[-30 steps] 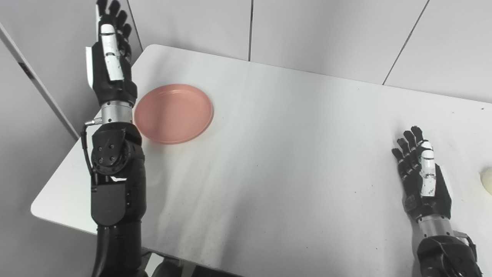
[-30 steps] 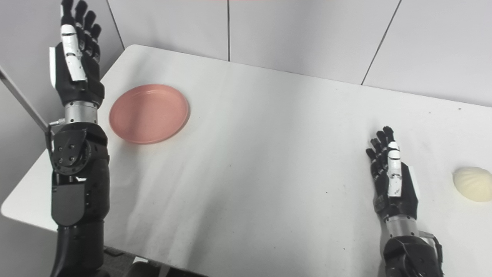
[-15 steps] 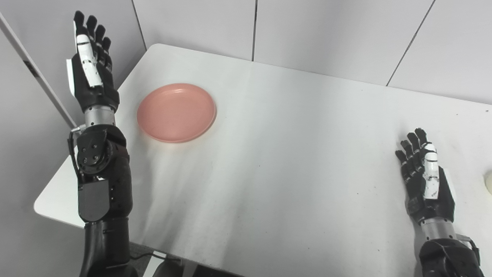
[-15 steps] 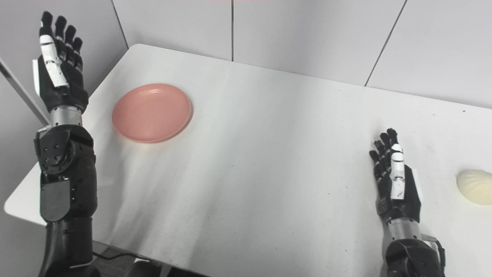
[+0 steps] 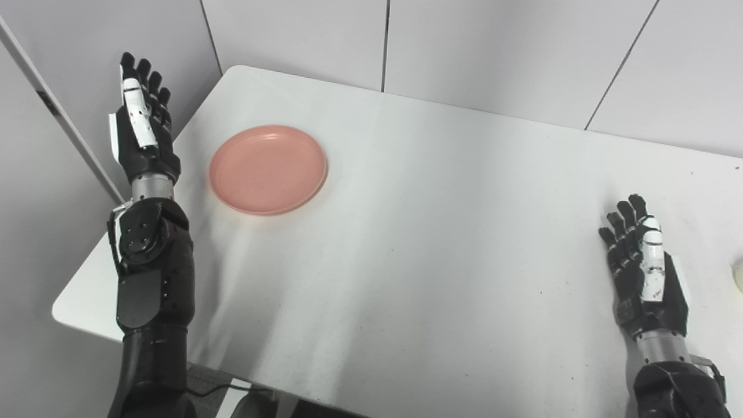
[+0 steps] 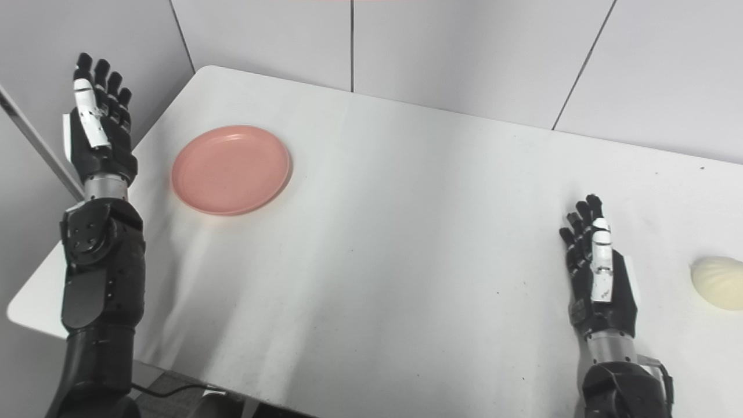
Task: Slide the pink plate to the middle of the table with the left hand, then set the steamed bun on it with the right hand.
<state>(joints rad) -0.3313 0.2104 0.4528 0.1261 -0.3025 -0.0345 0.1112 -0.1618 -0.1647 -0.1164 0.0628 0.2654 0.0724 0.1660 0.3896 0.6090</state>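
Fingers of the left hand are straight and apart, holding nothing, and the hand stands upright off the table's left edge, beside the pink plate but not touching it. Over the last second this hand has come down and swung outward, from high up near the plate's left rim to a lower spot further out past the edge; part of that shift is the head cameras moving, since the whole scene has slid a little too. The plate itself sits where it was, near the table's far left corner, so the slide toward the middle has not begun; the drop reads as the hand lining up to push the plate from its outer side.

Across the table, the right hand rests near the right edge, fingers extended and empty, as before. The steamed bun lies just beyond it at the right edge, apart from the hand and untouched.

No brand, label or writing is legible anywhere.
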